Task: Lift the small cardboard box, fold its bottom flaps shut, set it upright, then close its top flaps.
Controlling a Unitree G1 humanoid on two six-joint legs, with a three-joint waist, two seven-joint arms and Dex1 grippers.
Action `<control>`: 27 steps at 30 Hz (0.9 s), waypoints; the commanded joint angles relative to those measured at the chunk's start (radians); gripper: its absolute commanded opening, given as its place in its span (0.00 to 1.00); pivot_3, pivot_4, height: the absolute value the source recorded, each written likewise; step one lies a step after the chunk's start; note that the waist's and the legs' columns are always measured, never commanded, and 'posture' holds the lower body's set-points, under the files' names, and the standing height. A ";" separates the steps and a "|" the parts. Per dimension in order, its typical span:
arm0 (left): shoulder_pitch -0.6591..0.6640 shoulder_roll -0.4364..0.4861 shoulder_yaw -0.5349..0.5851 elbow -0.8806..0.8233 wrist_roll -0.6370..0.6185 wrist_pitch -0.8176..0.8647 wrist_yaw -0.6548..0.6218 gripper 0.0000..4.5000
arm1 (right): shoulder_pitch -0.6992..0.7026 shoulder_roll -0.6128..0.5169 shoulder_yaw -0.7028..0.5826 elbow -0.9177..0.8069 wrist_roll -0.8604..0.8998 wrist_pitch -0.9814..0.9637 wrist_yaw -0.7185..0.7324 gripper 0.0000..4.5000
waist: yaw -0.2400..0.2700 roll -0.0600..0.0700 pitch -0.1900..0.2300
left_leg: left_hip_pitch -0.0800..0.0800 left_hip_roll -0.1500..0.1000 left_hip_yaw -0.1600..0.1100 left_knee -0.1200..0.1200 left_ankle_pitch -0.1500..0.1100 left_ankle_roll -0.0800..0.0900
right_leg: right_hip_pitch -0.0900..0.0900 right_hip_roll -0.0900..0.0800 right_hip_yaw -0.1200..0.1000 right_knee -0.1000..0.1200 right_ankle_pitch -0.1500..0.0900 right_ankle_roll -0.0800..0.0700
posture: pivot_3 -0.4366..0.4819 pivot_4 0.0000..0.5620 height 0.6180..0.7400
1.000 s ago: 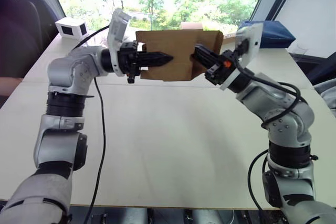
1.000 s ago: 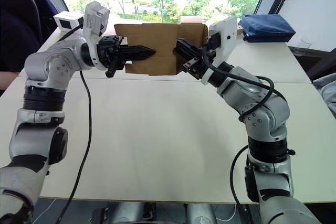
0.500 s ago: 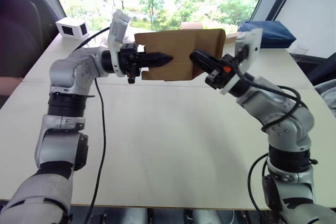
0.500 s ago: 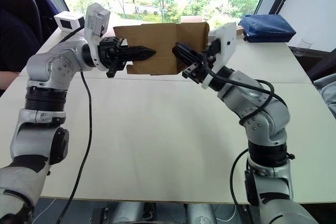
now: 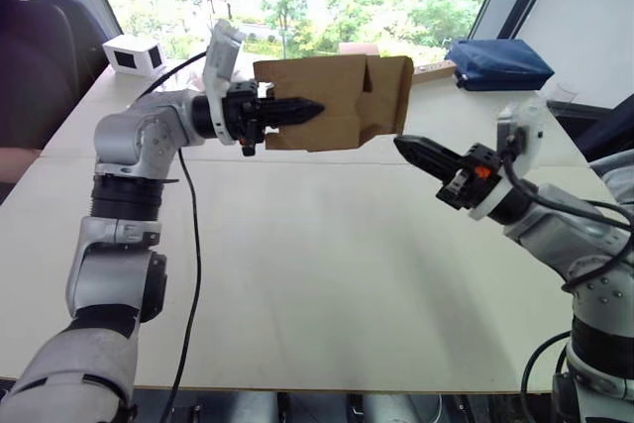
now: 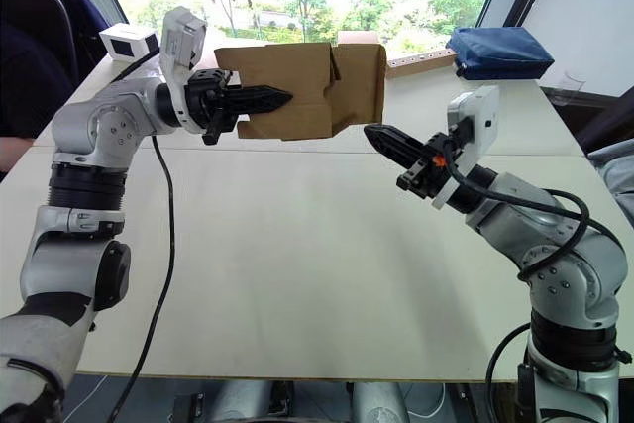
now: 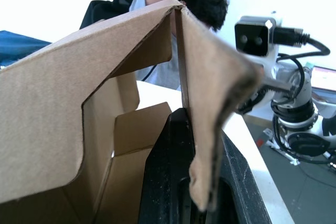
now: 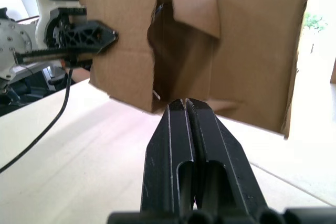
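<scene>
The small cardboard box (image 5: 332, 101) hangs in the air above the far middle of the bench (image 5: 327, 274), held up by the left tool (image 5: 302, 111) alone. That tool is clenched on one cardboard wall at the box's left side; the left wrist view shows a black finger (image 7: 173, 171) on each face of the panel, which explains why the box stays level without any support beneath. Lifting it off the bench leaves its ends free to be worked.

The right tool (image 5: 416, 150) sits just right of and below the box, apart from it, fingers pressed together and grasping nothing. Its tip points toward the box's open right end, where the flaps (image 5: 388, 96) stand partly swung out, one folded across the opening and a broader one jutting rightward. A closed, pointed tool suits pushing flaps inward, so this reads as the flap-folding step, with the end not yet shut.

A white box (image 5: 134, 51) sits at the far left of the bench and a blue bag (image 5: 498, 62) at the far right
</scene>
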 commanded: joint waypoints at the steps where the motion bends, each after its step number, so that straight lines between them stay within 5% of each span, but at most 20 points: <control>1: -0.014 0.002 0.023 -0.044 -0.024 0.012 -0.002 0.00 | -0.027 -0.006 0.039 -0.009 -0.058 -0.036 0.001 0.01 | 0.000 0.000 0.000 | 0.000 0.000 0.000 0.000 0.000 0.000 | 0.000 0.000 0.000 0.000 0.000 0.000 | 0.48 0.27 1.00; 27: 0.034 -0.007 0.031 -0.118 -0.049 0.059 0.038 0.00 | -0.120 0.069 0.102 0.036 -0.077 -0.047 0.058 0.01 | 0.001 0.000 0.000 | -0.001 0.000 0.000 0.002 0.000 0.000 | 0.000 0.000 0.000 0.001 0.000 0.000 | 0.48 0.27 1.00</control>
